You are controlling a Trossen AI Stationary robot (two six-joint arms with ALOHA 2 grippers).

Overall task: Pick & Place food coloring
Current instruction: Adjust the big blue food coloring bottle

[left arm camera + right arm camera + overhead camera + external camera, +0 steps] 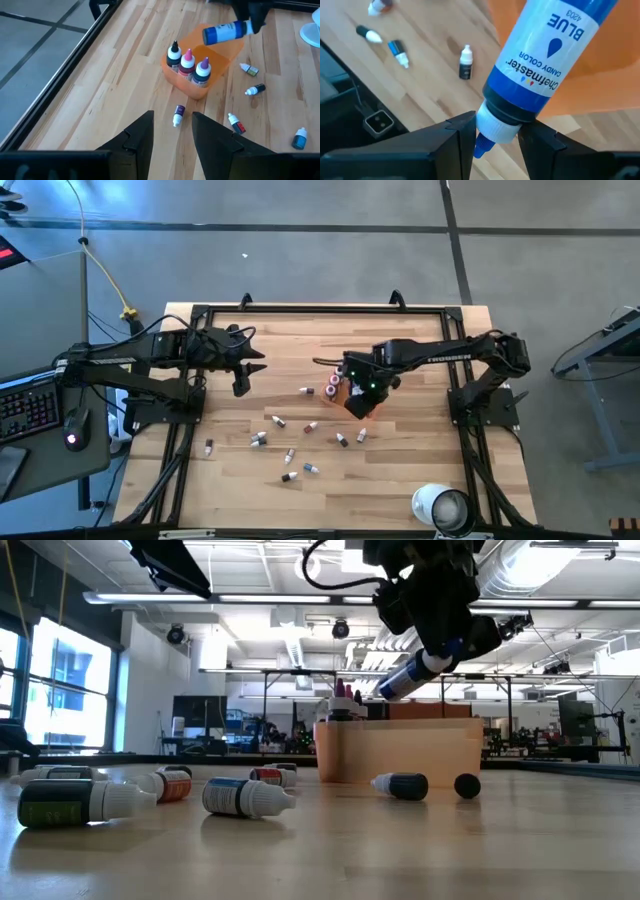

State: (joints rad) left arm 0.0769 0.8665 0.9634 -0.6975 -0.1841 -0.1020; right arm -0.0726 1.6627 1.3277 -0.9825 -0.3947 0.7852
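Blue bottle (540, 65) in right pincer (492, 137) | orange tray (222, 62): three bottles (187, 65)

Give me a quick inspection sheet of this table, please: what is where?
Surface: wooden table, black frame around it.
Job's things: three bottles upright in the orange tray; about a dozen loose bottles lying on the table.
Clutter: white roll at the near right corner.
Hands: right hand shut on a blue bottle, above the tray; left hand open, empty, hovering off to the left.
Cables: yellow cable on the floor.
Surroundings: keyboard and mouse at left; workshop room behind.
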